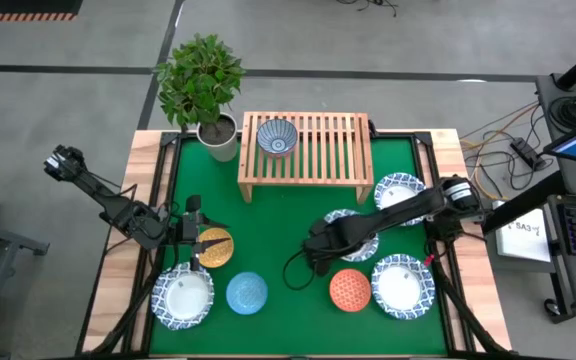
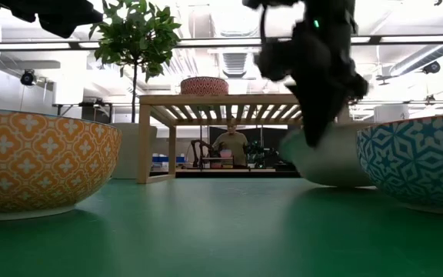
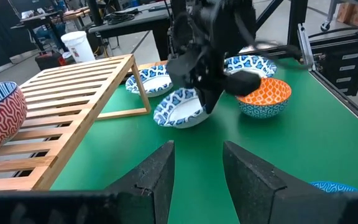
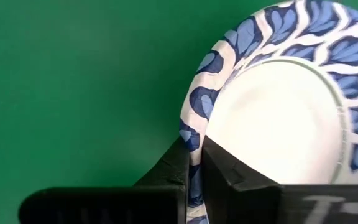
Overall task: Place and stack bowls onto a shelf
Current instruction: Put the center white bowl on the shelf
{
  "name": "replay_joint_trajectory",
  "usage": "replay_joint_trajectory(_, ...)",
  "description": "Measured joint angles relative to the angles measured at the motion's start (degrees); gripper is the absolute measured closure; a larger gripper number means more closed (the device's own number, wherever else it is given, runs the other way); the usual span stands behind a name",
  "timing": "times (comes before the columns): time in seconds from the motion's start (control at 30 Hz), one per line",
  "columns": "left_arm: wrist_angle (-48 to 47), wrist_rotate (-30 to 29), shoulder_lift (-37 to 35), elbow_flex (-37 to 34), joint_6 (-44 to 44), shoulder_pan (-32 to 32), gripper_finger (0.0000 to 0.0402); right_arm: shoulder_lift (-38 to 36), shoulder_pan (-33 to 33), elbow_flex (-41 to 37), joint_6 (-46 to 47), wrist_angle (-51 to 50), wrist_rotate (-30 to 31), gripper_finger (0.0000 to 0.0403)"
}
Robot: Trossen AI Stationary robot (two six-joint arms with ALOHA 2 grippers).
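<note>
The light-wood shelf [image 1: 308, 160] stands at the table's far side with a small blue-patterned bowl [image 1: 277, 137] on its slats. My right gripper [image 1: 316, 248] is shut on a wide white blue-rimmed bowl [image 1: 345, 217] at mid-table; this bowl also shows in the right wrist view [image 4: 278, 118]. My left gripper [image 3: 197, 168] is open and empty, above the left edge of the yellow-orange bowl [image 1: 216, 248]. Other wide bowls rest on the table at front left [image 1: 182, 297], front right [image 1: 402, 285] and right [image 1: 400, 190]. A light blue bowl [image 1: 247, 293] and an orange-red dotted bowl [image 1: 350, 289] sit near the front edge. My right gripper pinches the bowl's blue-patterned rim [image 4: 191, 140] on the side toward the table's near left. One finger [image 4: 229, 177] is inside the bowl and one outside. The fingers come from above, pointing down. I cannot tell whether the bowl is clear of the table.
A white pot with a green plant [image 1: 218, 135] stands at the shelf's left end. The shelf's right half [image 1: 333, 145] is bare. Green mat shows between the shelf and the bowls [image 1: 268, 215]. A person sits in the room behind the shelf [image 2: 231, 145].
</note>
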Motion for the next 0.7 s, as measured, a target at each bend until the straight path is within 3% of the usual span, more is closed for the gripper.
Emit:
replay_joint_trajectory(0.33,0.04,0.0,0.04,0.37,-0.01,-0.02,0.0283,-0.49,0.37,13.64,-13.96,0.05,-5.6,0.039)
replay_joint_trajectory(0.7,0.01,0.0,0.04,0.37,-0.02,-0.02,0.0283,-0.53,3.9,30.35,-32.9,-0.15,-4.5,0.039)
